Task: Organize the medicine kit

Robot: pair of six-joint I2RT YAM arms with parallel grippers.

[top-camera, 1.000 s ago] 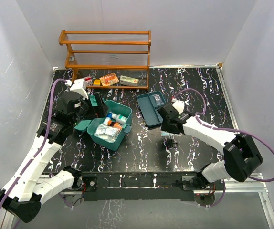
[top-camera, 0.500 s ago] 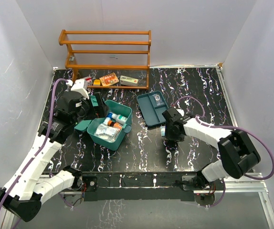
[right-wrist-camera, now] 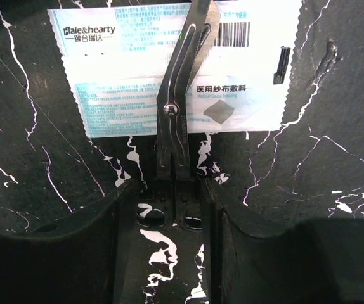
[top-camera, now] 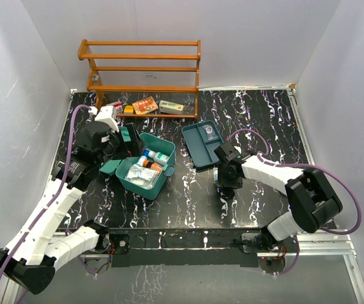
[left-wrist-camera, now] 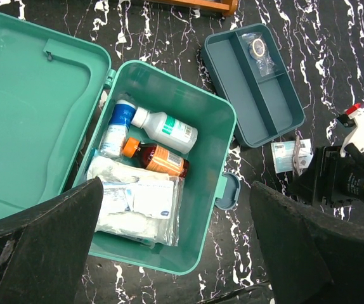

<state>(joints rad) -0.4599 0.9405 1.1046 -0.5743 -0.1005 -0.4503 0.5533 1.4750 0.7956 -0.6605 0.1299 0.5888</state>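
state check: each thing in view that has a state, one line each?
medicine kit: open, bottles and gauze packs inside
lid: swung fully back, lying flat
tray: out of the kit, on the table, one small item in it
scissors: blades shut, lying across the gauze packet
gauze packet: flat on the table
left gripper: open, above the kit
right gripper: fingers astride the scissors' handles, grip unclear

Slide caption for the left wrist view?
Open medicine kit holding bottles and white packets, divided tray beside it.
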